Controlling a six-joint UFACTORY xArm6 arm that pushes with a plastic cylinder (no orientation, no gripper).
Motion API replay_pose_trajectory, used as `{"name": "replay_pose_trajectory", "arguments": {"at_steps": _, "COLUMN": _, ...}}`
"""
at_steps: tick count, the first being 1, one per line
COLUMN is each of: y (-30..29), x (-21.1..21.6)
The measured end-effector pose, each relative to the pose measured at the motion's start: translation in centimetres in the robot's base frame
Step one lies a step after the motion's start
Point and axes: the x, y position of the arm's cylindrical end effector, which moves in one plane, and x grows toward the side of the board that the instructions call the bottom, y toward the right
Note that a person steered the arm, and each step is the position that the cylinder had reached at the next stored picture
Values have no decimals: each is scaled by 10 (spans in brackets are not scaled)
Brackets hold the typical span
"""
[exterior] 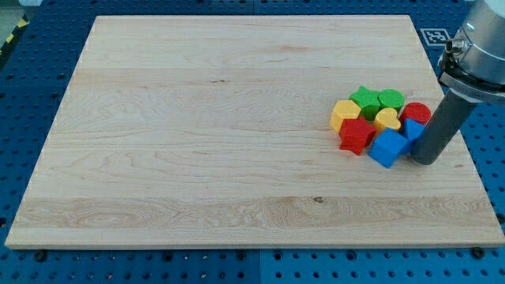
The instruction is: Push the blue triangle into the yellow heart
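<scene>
The blue triangle (412,129) lies in a tight cluster at the view's right, mostly hidden by my rod. The yellow heart (387,119) sits just to its left, touching or nearly touching it. My tip (424,160) rests on the board at the triangle's right side, pressed against it. A blue cube (388,147) lies just left of the tip, below the heart.
The cluster also holds a yellow hexagon (345,114), a red star (357,136), a green star (364,99), a green block (390,99) and a red block (417,113). The wooden board (197,134) ends close to the tip's right.
</scene>
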Motion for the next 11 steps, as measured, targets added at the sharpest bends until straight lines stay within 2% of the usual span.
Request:
{"name": "replay_pose_trajectory", "arguments": {"at_steps": 1, "y": 2, "x": 0}}
{"name": "replay_pose_trajectory", "arguments": {"at_steps": 3, "y": 48, "x": -11}}
{"name": "replay_pose_trajectory", "arguments": {"at_steps": 6, "y": -2, "x": -23}}
{"name": "replay_pose_trajectory", "arguments": {"at_steps": 8, "y": 6, "x": -45}}
{"name": "replay_pose_trajectory", "arguments": {"at_steps": 11, "y": -31, "x": -51}}
